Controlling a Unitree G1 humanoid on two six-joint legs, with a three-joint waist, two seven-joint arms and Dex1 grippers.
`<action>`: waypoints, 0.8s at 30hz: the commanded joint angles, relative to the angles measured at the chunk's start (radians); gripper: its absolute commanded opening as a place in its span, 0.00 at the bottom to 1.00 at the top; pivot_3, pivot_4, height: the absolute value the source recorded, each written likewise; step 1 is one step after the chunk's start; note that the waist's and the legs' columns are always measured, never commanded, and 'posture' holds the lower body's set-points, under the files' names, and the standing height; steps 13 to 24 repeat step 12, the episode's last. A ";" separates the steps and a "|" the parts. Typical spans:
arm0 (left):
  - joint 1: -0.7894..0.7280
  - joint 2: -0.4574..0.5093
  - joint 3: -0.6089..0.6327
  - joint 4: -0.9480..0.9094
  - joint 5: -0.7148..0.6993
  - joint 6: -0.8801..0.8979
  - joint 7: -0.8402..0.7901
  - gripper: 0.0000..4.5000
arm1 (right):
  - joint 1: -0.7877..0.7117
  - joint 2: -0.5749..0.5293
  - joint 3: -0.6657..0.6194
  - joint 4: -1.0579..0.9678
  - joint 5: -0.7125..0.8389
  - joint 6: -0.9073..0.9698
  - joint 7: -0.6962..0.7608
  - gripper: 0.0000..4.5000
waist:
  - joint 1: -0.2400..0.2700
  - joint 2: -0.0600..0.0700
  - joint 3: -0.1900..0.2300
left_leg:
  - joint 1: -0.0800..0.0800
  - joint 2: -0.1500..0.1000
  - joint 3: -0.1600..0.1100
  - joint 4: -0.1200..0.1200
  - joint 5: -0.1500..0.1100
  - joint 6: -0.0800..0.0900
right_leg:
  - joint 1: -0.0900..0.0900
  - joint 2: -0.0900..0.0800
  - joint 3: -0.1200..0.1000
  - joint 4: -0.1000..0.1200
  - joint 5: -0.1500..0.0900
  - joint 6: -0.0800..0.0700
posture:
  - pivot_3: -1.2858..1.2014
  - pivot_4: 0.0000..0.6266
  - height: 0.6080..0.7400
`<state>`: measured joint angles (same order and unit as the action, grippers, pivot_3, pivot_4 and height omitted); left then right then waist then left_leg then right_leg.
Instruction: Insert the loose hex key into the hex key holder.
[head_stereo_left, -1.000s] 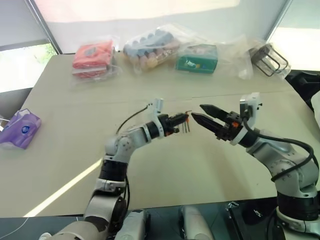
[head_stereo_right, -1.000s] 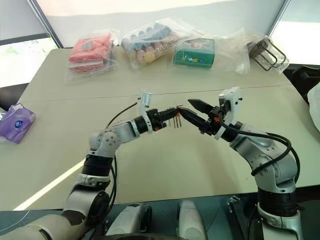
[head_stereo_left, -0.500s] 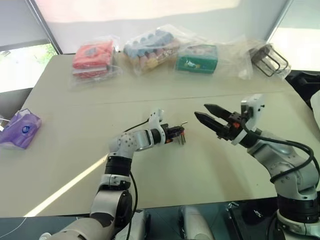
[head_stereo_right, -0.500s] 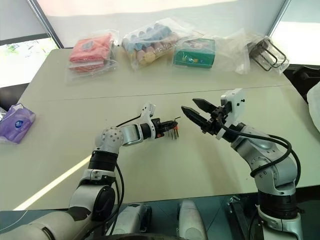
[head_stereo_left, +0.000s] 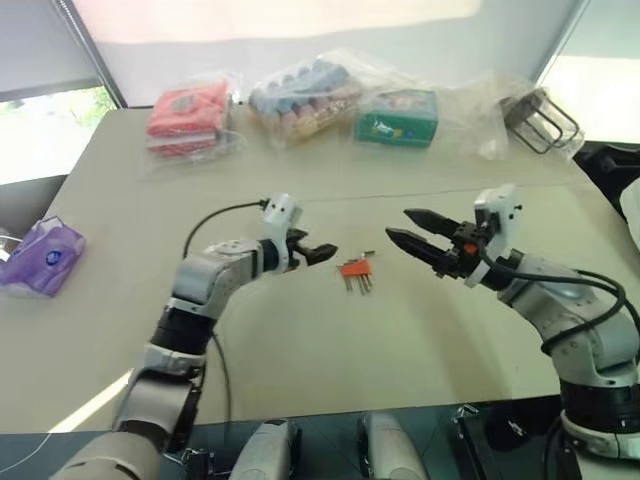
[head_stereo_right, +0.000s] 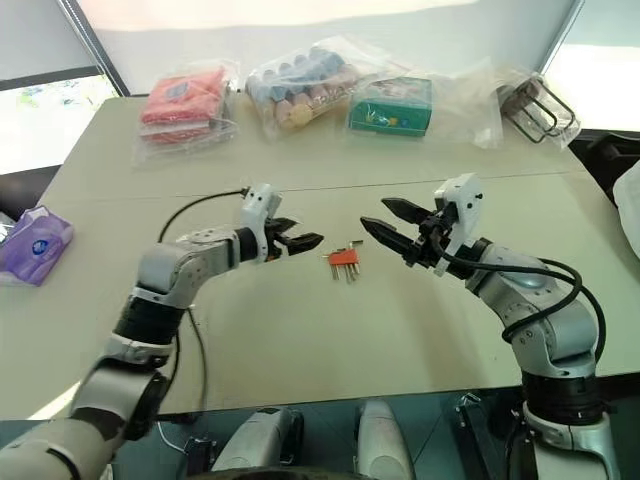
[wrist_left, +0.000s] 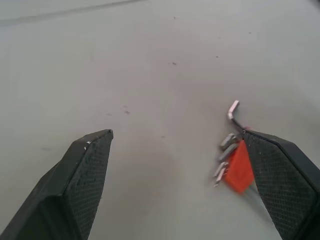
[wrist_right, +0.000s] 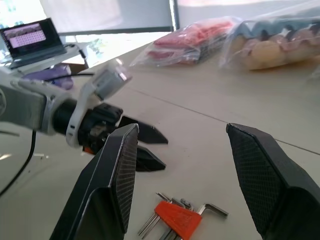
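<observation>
Red-orange plastic marks the hex key holder, which is laid flat on the beige table, between the two hands and touched by neither. Its keys are fanned toward the near table edge, and one bent key sticks out on the far side. Bare tabletop is seen all round the holder, the bagged goods lying well beyond it. The left hand is spread wide and empty; the right hand is likewise parted, gripping nothing.
</observation>
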<state>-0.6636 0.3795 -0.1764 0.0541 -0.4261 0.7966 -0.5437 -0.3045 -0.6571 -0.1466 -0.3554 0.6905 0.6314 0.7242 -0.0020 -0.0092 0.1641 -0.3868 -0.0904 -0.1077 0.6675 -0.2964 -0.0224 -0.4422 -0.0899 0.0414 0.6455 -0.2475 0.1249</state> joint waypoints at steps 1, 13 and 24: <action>0.014 0.099 0.007 -0.119 -0.006 -0.058 -0.152 0.99 | -0.009 -0.139 0.043 0.011 -0.056 -0.019 0.158 0.65 | 0.004 0.000 0.000 | -0.001 0.000 0.001 0.000 0.000 0.000 | 0.000 0.000 0.000 -0.001 0.000 0.000 | 0.52 0.24 1.00; 0.145 0.396 0.203 -0.340 -0.162 -0.019 -0.407 0.99 | -0.114 -0.391 0.161 0.223 -0.349 -0.272 0.414 0.65 | -0.005 0.000 0.001 | 0.000 0.002 0.001 0.000 0.000 0.001 | -0.001 0.000 0.000 0.000 0.000 0.000 | 0.52 0.24 1.00; 0.145 0.396 0.203 -0.340 -0.162 -0.019 -0.407 0.99 | -0.114 -0.391 0.161 0.223 -0.349 -0.272 0.414 0.65 | -0.005 0.000 0.001 | 0.000 0.002 0.001 0.000 0.000 0.001 | -0.001 0.000 0.000 0.000 0.000 0.000 | 0.52 0.24 1.00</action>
